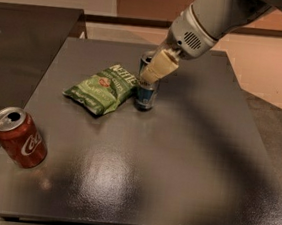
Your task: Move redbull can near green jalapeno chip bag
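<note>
While jaws release redbull can [145, 97] beside green jalapeno chip bag [101, 87] | table [201, 156] bare at right

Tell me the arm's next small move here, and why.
Likely let go and lift the gripper straight up. The can stands upright on the table, right beside the chip bag, so the placing looks done. The gripper sits at the can's upper half, and a sideways exit might tip it.

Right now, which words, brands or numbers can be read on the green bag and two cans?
"KETTLE" (first letter unsure): white, on the crinkled green chip bag.
White script logo on the red cola can: too blurred to read.
Slim silver-and-blue redbull can: unreadable, gripper at its top.
</note>
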{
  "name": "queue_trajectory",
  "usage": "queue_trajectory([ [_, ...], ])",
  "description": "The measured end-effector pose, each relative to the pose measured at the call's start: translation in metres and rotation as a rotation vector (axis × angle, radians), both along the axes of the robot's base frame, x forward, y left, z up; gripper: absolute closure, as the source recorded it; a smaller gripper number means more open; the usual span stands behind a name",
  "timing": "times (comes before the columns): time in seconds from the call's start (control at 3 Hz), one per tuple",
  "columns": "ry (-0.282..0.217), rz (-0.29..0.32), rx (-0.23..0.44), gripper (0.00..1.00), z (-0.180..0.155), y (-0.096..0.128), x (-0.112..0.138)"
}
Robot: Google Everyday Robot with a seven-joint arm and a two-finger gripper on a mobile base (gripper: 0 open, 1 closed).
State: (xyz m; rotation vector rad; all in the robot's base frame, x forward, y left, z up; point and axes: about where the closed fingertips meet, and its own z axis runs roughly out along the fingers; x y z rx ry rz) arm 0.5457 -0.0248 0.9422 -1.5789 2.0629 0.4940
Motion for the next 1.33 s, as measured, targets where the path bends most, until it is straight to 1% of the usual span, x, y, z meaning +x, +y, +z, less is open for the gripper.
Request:
queue_trajectory([
  [0.33,-0.001,0.012,-0.004,0.61,-0.008,0.003,0.003],
  [0.67,0.013,0.028,-0.023,0.36,-0.02,0.003,0.005],
  [1.0,0.012,0.03,-0.021,0.14,-0.019,0.005,0.004],
  [1.33,0.012,0.033,-0.022,0.0,-0.019,0.006,0.003],
])
